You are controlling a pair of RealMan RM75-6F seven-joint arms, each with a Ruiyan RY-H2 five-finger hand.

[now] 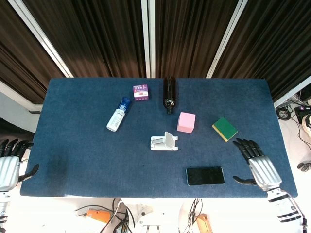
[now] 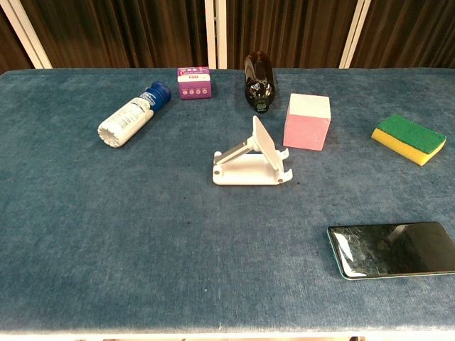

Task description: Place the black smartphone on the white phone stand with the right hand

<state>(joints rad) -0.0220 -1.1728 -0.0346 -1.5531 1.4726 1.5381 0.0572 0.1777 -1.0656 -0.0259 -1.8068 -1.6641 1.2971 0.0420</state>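
The black smartphone (image 1: 205, 175) (image 2: 392, 249) lies flat, screen up, near the table's front edge on the right. The white phone stand (image 1: 164, 142) (image 2: 252, 157) sits near the table's middle with its back plate raised and nothing on it. My right hand (image 1: 258, 163) hovers over the table's front right corner, just right of the phone, fingers spread, holding nothing. My left hand (image 1: 10, 162) stays off the table's left front corner, fingers apart and empty. Neither hand shows in the chest view.
A pink cube (image 1: 186, 122) stands just behind and right of the stand. A green and yellow sponge (image 1: 224, 129) lies at the right. A dark bottle (image 1: 168, 94), a purple box (image 1: 141, 92) and a white bottle with a blue cap (image 1: 118, 114) lie further back.
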